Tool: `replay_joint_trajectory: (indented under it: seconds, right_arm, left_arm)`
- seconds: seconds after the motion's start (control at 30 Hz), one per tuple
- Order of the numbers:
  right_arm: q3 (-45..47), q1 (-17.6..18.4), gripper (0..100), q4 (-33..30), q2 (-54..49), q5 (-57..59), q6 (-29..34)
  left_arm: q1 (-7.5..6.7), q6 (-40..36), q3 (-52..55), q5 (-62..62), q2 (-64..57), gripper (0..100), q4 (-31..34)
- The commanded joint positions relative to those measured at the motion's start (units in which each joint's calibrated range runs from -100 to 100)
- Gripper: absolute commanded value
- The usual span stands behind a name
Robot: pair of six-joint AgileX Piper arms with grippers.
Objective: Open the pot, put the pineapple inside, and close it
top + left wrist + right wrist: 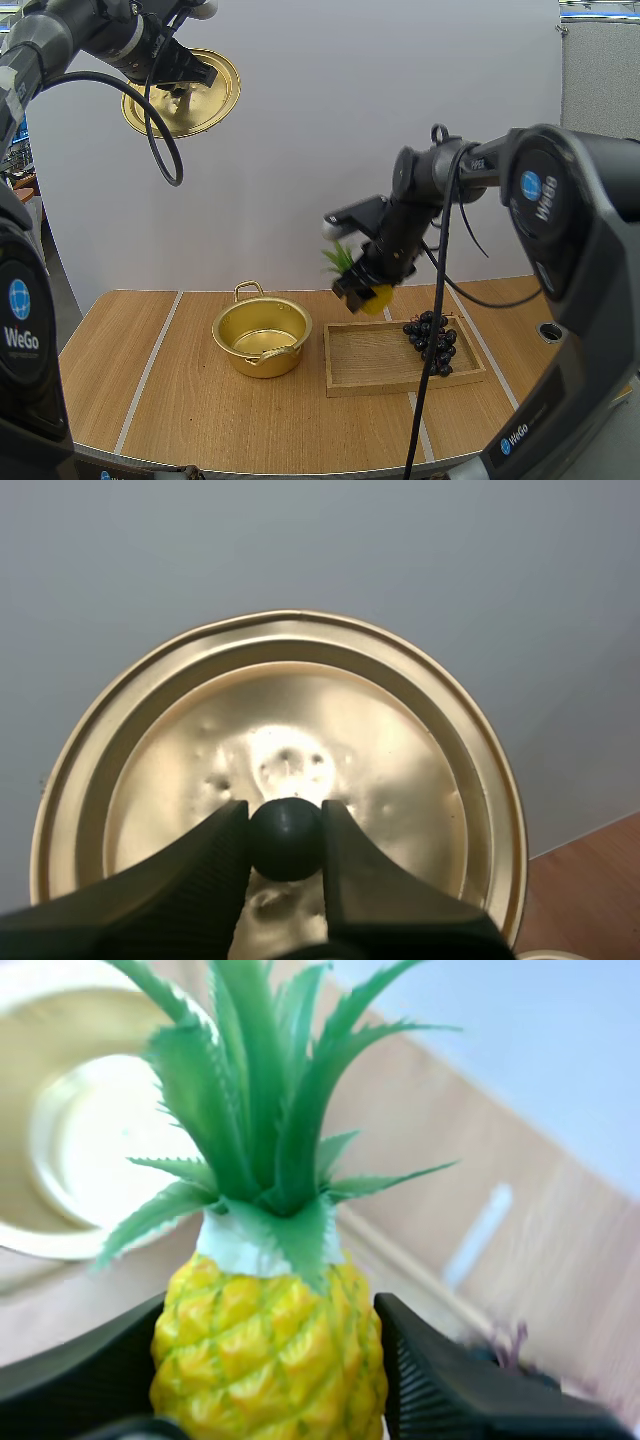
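Markings: the word "WeGo" (22, 338) with a round blue emblem is printed on the left arm's black casing. The same word appears on the right arm's large link and near its base. No other writing is legible.

Surface and surroundings: a light wooden table (200, 420) with pale seam lines running front to back. A plain white wall (350, 130) stands behind it.

The pot (260, 360), gold-coloured with two handles, stands uncovered near the table's centre. Its interior shows nothing in it. Just to its right lies a shallow wooden tray (365, 357). A bunch of dark grapes (432, 342) rests at the tray's right end.

Left arm: raised high above the table's left side. The left gripper (190, 75) is closed on the black knob (285, 840) of the lid (218, 85). In the left wrist view the two fingers press against either side of the knob. The lid hangs in the air, well apart from the pot, its gold face turned towards the camera.

Right arm: reaching in from the right, elbow high, forearm angled down and leftward. The right gripper (365, 290) grips the pineapple (378, 297) by its yellow body, one finger on each flank. The green crown points away from the gripper towards the pot. The pineapple is held in the air above the tray's left end, near the pot but not inside it. In the right wrist view the pot's pale rim (60, 1230) is visible beyond the crown.
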Motion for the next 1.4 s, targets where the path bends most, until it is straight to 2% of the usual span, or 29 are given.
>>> replay_joint_trajectory:
  seconds: [0.0, 0.2, 0.37, 0.67, 0.97, 1.37]
  right_arm:
    - [-4.3, 5.0, 0, 1.1, -3.4, 1.4, 1.9]
    - [-7.2, 11.3, 0, 1.1, -3.1, -2.2, 3.5]
    - [-7.2, 13.7, 0, 1.1, -2.0, -8.4, 3.8]
    - [-7.2, 13.7, 0, 1.7, 6.2, -12.7, 4.3]
    - [-7.2, 14.1, 0, 1.7, 15.5, -11.7, 4.3]
    - [-7.5, 14.1, 0, 1.9, 22.2, -13.3, 4.3]
  left_arm:
    - [0.08, -0.2, -0.5, 0.2, -0.2, 0, -1.0]
    - [0.08, -0.2, -0.5, 0.2, -0.3, 0, -1.0]
    - [0.08, -0.1, -0.5, 0.2, -0.4, 0, -1.0]
    - [0.08, -0.1, -0.5, 0.2, -0.4, 0, -1.0]
    - [0.08, -0.1, -0.5, 0.2, -0.4, 0, -1.0]
    - [0.08, -0.1, -0.5, -0.6, -0.4, 0, -1.0]
